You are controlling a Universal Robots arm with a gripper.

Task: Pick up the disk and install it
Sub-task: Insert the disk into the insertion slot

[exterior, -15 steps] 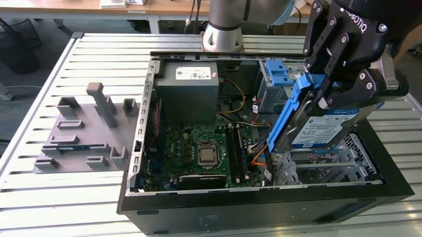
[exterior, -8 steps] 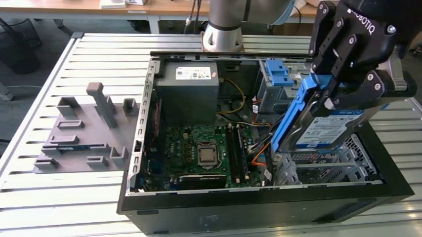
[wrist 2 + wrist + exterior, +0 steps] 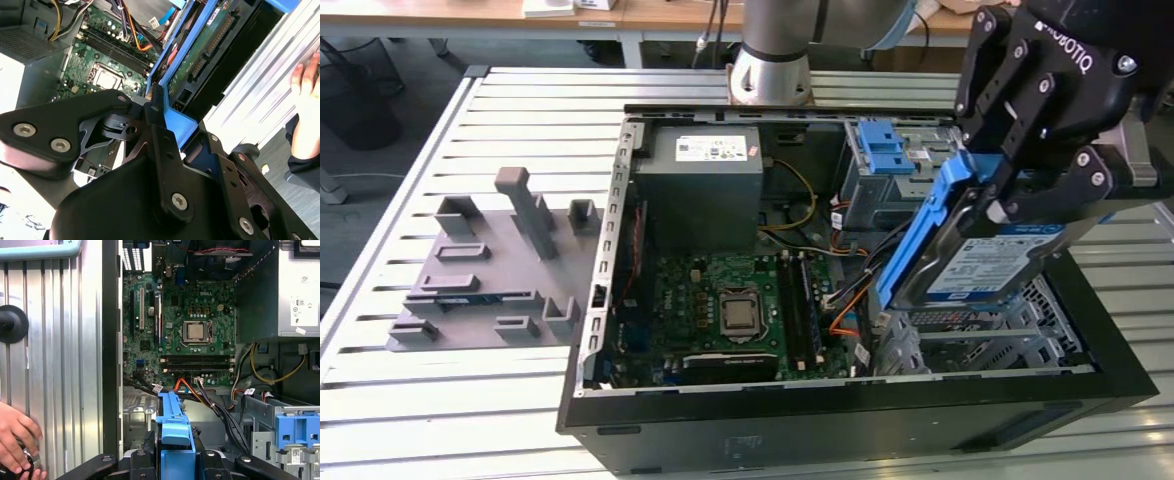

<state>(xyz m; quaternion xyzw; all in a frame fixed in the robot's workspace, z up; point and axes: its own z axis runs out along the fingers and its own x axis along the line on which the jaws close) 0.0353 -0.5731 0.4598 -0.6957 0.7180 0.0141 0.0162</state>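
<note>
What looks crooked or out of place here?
The disk hangs tilted in the gripper above the open computer case, not seated in any slot. A person's hand is close beside the case too.

Our pincer [image 3: 156, 102] clamps the disk [image 3: 207, 47] by its blue rail [image 3: 176, 120] above the case, beside the motherboard [image 3: 97, 60]; we see a hand [image 3: 306, 100] nearby.

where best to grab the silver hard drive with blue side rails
Probably its upper end, pinched across the blue plastic rails, from above: the flat silver hard drive hangs tilted, lower end free above the black computer case. The gripper holds it so.
</note>
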